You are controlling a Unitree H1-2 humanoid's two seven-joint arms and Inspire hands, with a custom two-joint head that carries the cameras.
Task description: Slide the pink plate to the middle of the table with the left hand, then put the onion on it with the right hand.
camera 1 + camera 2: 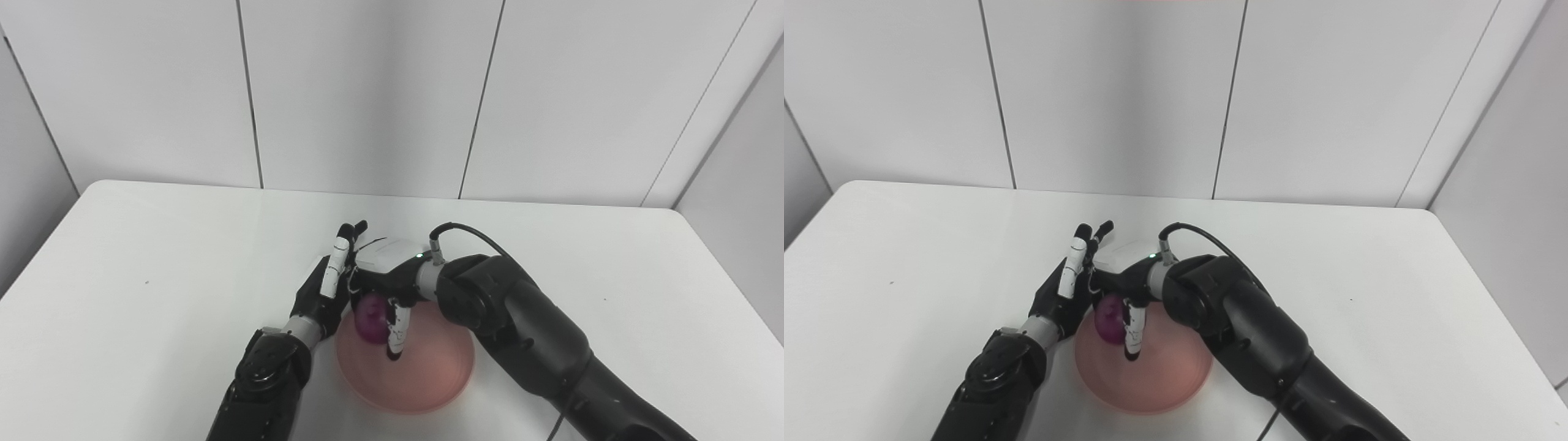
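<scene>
The pink plate [429, 373] lies on the white table near its front middle. My right hand [390, 272] is over the plate's far left part, its fingers curled down around the purple onion [371, 318]. The onion is low over the plate; I cannot tell whether it touches it. My left hand [324, 288] is open with its fingers stretched out, palm against the plate's left rim, right beside the right hand. The same scene shows in the right eye view, with the plate [1164, 373] and the onion [1107, 323].
The white table [153, 257] stands in a corner of white panel walls. A black cable [471, 233] loops up from my right wrist. My two forearms cross the front edge of the table on either side of the plate.
</scene>
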